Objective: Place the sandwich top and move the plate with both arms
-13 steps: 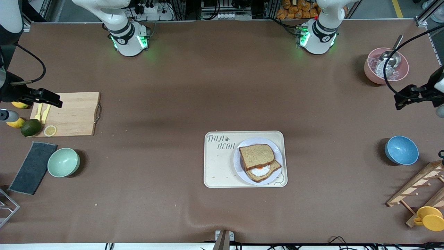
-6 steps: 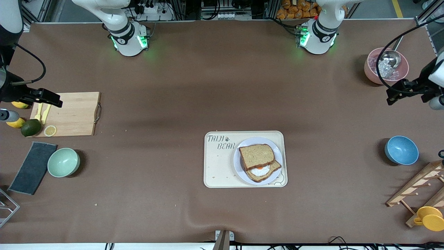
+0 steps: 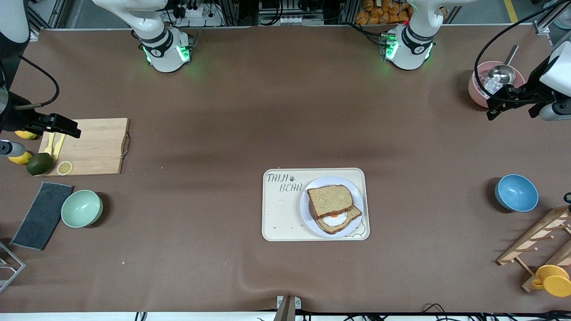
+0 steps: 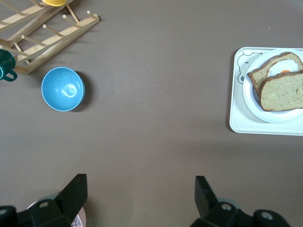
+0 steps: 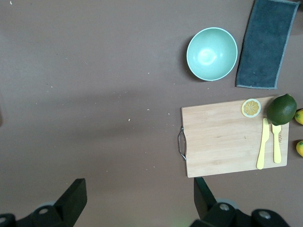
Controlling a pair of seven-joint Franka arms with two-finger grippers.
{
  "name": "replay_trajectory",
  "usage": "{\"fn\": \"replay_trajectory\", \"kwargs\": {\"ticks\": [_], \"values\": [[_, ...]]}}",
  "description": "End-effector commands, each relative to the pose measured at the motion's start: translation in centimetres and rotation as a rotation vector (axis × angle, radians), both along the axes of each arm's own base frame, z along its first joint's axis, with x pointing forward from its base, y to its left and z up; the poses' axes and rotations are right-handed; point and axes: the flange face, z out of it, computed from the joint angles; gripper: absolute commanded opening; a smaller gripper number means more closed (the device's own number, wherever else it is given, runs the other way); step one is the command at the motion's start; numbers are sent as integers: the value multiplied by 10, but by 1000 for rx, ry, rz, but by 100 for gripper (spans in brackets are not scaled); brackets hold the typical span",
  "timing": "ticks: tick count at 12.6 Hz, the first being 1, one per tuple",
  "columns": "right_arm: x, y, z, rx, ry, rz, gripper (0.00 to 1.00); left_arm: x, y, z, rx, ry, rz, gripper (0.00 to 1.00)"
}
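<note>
**Sandwich closed; both claws well apart from the plate**

We see the sandwich top [image 3: 329, 200] already lying askew on the egg slice [image 3: 337, 220], on the plate [image 3: 307, 212] in the bear tray [image 3: 281, 218], lower centre of the front frame. Our left claw [image 3: 498, 103] hangs wide open and empty at the upper right edge over the pink bowl [image 3: 476, 94]; our right claw [image 3: 62, 127] waits, equally open and empty, over the cutting board [image 3: 96, 147] at the left edge. We judge both must converge on the plate from its two ends.
</note>
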Motion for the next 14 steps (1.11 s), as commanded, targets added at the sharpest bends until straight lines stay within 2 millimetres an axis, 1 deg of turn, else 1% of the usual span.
{"fn": "replay_trajectory", "kwargs": {"ticks": [1, 2, 3, 5, 14], "values": [[-1, 0, 0, 14, 5, -9, 100, -15, -6, 9, -18, 3, 14, 100], [-1, 0, 0, 14, 5, -9, 100, -16, -5, 11, -16, 9, 10, 100], [-1, 0, 0, 14, 5, -9, 100, -15, 0, 20, -10, 8, 9, 100], [-1, 0, 0, 14, 5, -9, 100, -18, 4, 29, -9, 26, 12, 100], [0, 1, -2, 14, 8, -7, 100, -18, 0, 31, -9, 46, 20, 100]]}}
